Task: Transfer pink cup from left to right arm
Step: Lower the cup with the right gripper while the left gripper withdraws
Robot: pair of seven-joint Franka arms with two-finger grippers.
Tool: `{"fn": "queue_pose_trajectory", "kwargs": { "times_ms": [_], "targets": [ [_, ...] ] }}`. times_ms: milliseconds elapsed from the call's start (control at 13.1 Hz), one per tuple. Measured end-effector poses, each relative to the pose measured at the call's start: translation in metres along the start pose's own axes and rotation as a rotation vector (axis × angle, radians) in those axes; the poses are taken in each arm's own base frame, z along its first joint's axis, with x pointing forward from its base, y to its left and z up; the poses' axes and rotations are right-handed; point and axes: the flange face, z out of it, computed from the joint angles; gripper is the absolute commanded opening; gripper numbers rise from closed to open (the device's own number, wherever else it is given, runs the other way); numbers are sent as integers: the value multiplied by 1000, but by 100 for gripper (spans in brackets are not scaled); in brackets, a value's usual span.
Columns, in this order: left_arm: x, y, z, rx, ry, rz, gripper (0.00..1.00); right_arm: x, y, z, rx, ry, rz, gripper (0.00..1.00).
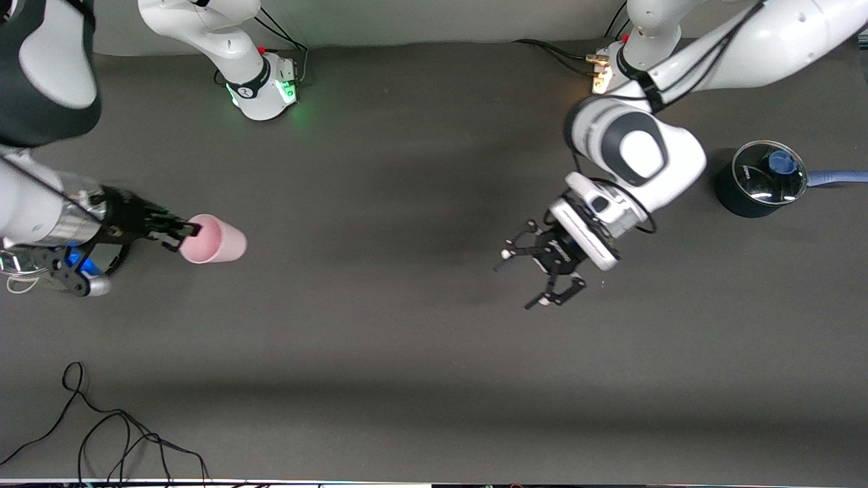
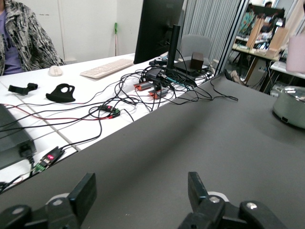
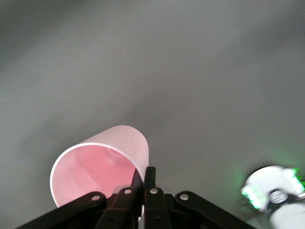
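Pinching the cup by its rim, the right gripper holds it on its side above the table at the right arm's end, mouth toward about 9 o'clock in the front view. The left gripper, fingers spread wide and empty, hangs over mid-table; the handover looks done.

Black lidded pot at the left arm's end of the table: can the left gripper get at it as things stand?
Probably yes. The left gripper hangs open and empty over bare table; nothing lies between it and the black lidded pot. The right gripper holds the pink cup.
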Motion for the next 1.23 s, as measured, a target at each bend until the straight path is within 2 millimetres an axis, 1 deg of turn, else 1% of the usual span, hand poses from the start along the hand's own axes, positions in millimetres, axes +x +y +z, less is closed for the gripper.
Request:
{"fn": "queue_pose_trajectory", "kwargs": {
  "times_ms": [77, 230, 383, 613, 766, 920, 1073, 1226],
  "targets": [
    [-10, -13, -8, -4, 5, -14, 99, 11, 6, 16, -26, 5, -35, 0],
    [-29, -31, -21, -16, 5, -25, 99, 29, 9, 49, -51, 27, -65, 0],
    [-45, -42, -30, -25, -2, -24, 99, 47, 13, 85, -51, 49, -93, 0],
    [-68, -58, -37, -69, 6, -20, 99, 73, 34, 138, -45, 83, -132, 0],
    [-94, -77, -42, -116, 16, -22, 99, 82, 44, 169, -40, 112, -163, 0],
    [-111, -92, -46, -151, 18, -9, 99, 88, 50, 192, -45, 152, -171, 0],
    [-125, -104, -50, -202, 7, 1, 99, 92, 57, 220, -38, 195, -171, 0],
    [-131, -118, -55, -304, -48, -29, 99, 91, 65, 251, -32, 233, -168, 0]
  ]
}}
